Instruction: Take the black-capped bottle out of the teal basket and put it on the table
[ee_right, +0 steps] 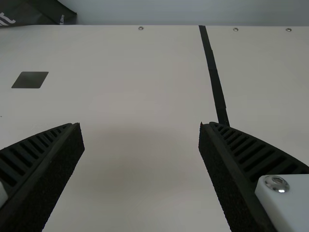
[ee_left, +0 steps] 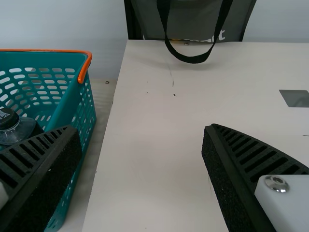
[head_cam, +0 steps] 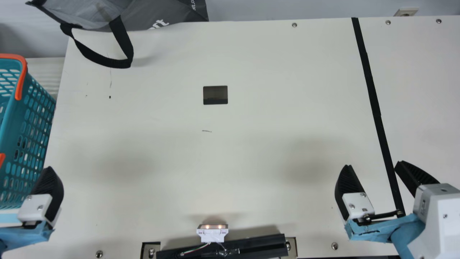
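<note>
- The left end effector (head_cam: pixel 50 185) has its two fingers spread wide, with nothing between them; it sits near the left edge of the worktop (head_cam: pixel 172 144).
- The right end effector (head_cam: pixel 373 164) is also wide open and holds nothing, well apart from the left one.
- Ahead and to the left of the left end effector is the teal basket (head_cam: pixel 10 129), with orange handles, beside the worktop's left edge.
- Inside that basket, ahead-left of the left end effector, is the black-capped bottle (ee_left: pixel 18 131), clear-bodied and partly hidden by a finger and the basket rim.
- Between the two end effectors, at the near edge, are a small white device (head_cam: pixel 212 233) with two lit spots and a black bar (head_cam: pixel 251 246).
- Farther out between them is a dark rectangular opening (head_cam: pixel 215 94).
- Ahead of the right end effector, a black strip (head_cam: pixel 372 93) runs to the far edge.
- Farthest ahead of the left end effector is a grey bag (head_cam: pixel 158 12), its black strap (head_cam: pixel 124 39) looping onto the worktop.
</note>
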`<state>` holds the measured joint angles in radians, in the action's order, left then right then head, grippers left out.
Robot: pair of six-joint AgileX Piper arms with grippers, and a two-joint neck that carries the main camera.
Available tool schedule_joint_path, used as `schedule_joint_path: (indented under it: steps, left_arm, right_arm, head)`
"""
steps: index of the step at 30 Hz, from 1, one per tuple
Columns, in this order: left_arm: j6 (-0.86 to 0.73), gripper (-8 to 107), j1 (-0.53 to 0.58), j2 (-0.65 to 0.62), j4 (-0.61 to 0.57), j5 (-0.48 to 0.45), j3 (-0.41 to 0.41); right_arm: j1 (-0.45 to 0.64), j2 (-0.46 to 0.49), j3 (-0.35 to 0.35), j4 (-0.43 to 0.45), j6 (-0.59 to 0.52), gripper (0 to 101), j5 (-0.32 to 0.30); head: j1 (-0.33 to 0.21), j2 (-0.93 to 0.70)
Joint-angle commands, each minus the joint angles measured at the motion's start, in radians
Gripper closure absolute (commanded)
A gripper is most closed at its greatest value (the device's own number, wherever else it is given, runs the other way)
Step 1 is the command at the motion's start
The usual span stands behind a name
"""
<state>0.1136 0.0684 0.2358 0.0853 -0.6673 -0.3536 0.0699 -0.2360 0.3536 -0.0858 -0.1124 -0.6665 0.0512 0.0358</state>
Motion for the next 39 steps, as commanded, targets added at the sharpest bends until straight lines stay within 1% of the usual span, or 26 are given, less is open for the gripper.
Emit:
schedule_joint_path:
  steps: [1, 18, 33, 39]
  left_arm:
    - [-0.002, -8, -0.001, 0.000, -0.002, -0.001, 0.000]
    - [0.036, -8, -0.034, 0.077, 0.032, 0.029, -0.038]
    - [0.129, -8, -0.129, 0.211, 0.111, 0.087, -0.084]
    - [0.144, -8, -0.191, 0.282, 0.128, 0.125, -0.109]
  right_arm:
    - [0.000, 0.000, 0.000, 0.000, 0.000, 10, 0.000]
    - [0.000, 0.000, 0.000, 0.001, 0.000, 10, -0.002]
    - [0.000, 0.000, 0.000, 0.001, 0.000, 10, -0.001]
    - [0.000, 0.000, 0.000, 0.001, 0.000, 10, -0.001]
  head:
    - [-0.004, -0.008]
    - [-0.004, -0.008]
    - [-0.004, -0.008]
    - [-0.004, -0.008]
